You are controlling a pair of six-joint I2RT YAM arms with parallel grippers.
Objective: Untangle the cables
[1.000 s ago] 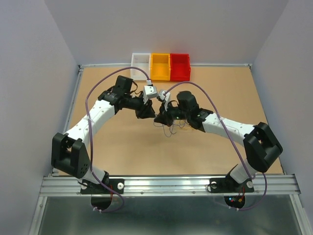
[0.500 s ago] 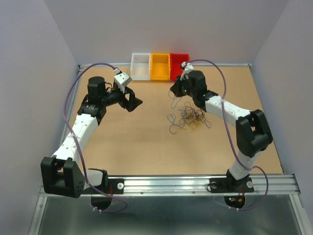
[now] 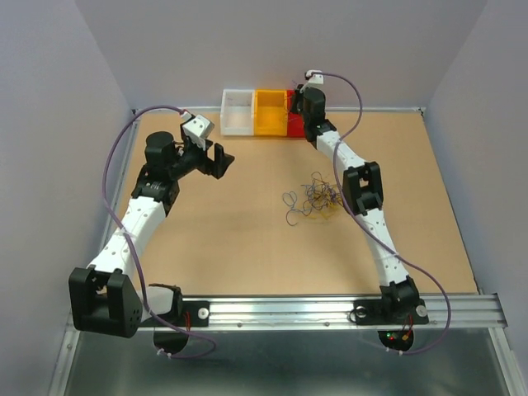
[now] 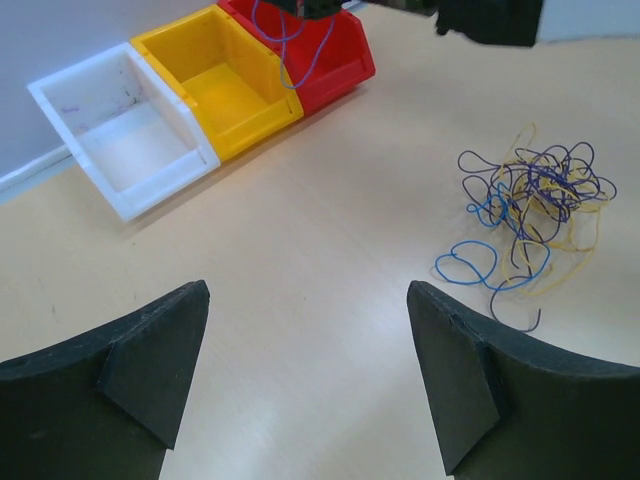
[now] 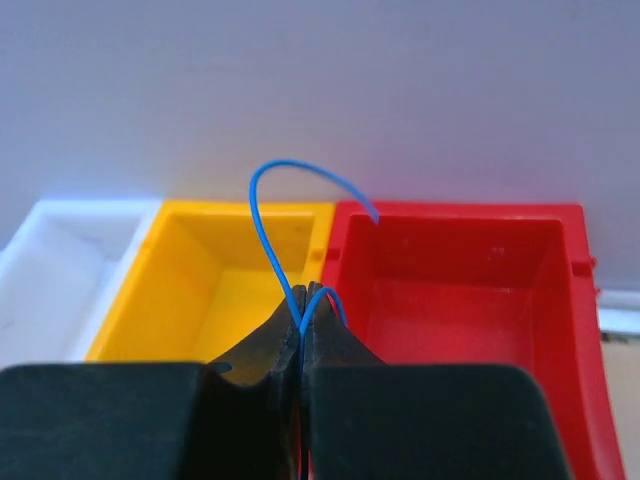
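Observation:
The cables (image 3: 314, 198) lie as a loose tangle of thin purple, blue, yellow and dark wires on the table's middle; the left wrist view shows the cables (image 4: 530, 195) at its right. My right gripper (image 5: 303, 298) is stretched far back over the bins and is shut on a single blue wire (image 5: 268, 215), which loops up from its tips. From the left wrist view the blue wire (image 4: 290, 45) dangles over the seam between the yellow and red bins. My left gripper (image 4: 305, 300) hangs open above bare table, left of the tangle, holding nothing.
Three bins stand side by side at the back edge: white bin (image 3: 237, 128), yellow bin (image 3: 270, 128) and red bin (image 4: 335, 70). Walls close in the table on the left, right and back. Thick lavender cables run along both arms.
The left gripper opened and drew back to the left. The right arm carried one blue wire out of the tangle and up to the bins. The tangle stayed on the table.

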